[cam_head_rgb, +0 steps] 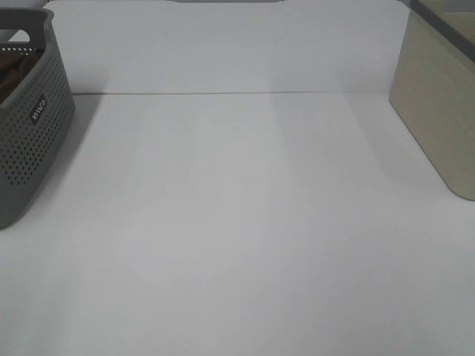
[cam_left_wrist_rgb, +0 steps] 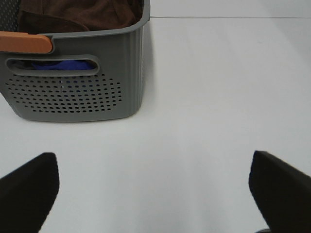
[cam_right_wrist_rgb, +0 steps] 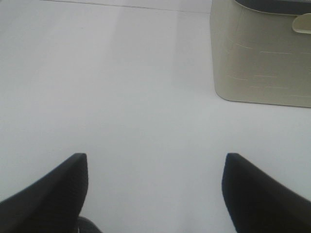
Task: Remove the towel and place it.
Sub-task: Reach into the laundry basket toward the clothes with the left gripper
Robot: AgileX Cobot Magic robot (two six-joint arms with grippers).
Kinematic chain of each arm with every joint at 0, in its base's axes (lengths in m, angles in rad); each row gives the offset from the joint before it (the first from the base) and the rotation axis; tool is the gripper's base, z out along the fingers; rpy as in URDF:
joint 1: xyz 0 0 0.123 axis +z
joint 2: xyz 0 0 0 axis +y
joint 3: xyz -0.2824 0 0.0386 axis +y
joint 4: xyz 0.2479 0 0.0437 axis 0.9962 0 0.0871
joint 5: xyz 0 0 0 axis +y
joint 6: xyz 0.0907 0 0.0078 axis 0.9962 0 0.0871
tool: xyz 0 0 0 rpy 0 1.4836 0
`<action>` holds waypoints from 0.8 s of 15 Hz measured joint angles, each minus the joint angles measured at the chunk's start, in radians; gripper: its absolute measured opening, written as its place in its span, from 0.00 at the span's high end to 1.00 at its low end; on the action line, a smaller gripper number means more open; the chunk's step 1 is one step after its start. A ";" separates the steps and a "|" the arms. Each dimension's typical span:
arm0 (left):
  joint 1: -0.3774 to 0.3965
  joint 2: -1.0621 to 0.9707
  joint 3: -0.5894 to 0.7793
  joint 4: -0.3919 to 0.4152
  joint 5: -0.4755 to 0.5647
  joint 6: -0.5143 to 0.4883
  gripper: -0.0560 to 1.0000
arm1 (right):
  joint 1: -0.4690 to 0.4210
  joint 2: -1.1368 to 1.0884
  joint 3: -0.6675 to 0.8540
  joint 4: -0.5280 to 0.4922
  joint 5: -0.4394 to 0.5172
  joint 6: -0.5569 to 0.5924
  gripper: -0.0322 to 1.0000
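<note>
1. Left gripper point(cam_left_wrist_rgb: 151, 167): jaws spread wide with nothing between them, hovering over the bare white table point(cam_left_wrist_rgb: 209, 97).
2. Right gripper point(cam_right_wrist_rgb: 155, 162): jaws also wide apart and empty, over the same table top.
3. Towel point(cam_left_wrist_rgb: 82, 14): dark brown terry, bunched inside the grey perforated basket point(cam_left_wrist_rgb: 73, 97), folds reaching up to the rim. Neither gripper touches it. High view shows only a sliver of brown point(cam_head_rgb: 13, 70) behind the basket wall.
4. Basket point(cam_head_rgb: 37, 141) sits at the table's left edge in the high view, partly cut off by the frame. Small badge point(cam_head_rgb: 38, 110) on its side wall; lettering too small to read.
5. Left gripper faces the basket's end wall with the handle slot, near it but clearly apart.
6. Blue fabric point(cam_left_wrist_rgb: 53, 64) shows through that slot, lower than the towel.
7. Orange-brown bar point(cam_left_wrist_rgb: 24, 43) lies along the rim above the slot; can't tell what it is.
8. Beige bin point(cam_head_rgb: 438, 111) stands at the table's right side. Right gripper faces it point(cam_right_wrist_rgb: 262, 58), well apart.
</note>
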 joint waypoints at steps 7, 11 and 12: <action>0.000 0.000 0.000 0.000 0.000 0.003 0.02 | 0.000 0.000 0.000 0.000 0.000 0.000 0.25; 0.000 0.000 0.000 0.000 0.000 0.003 0.02 | 0.000 0.000 0.000 0.000 0.000 0.000 0.25; 0.000 0.000 0.000 0.000 0.000 0.003 0.02 | 0.000 0.000 0.000 0.000 0.000 0.000 0.25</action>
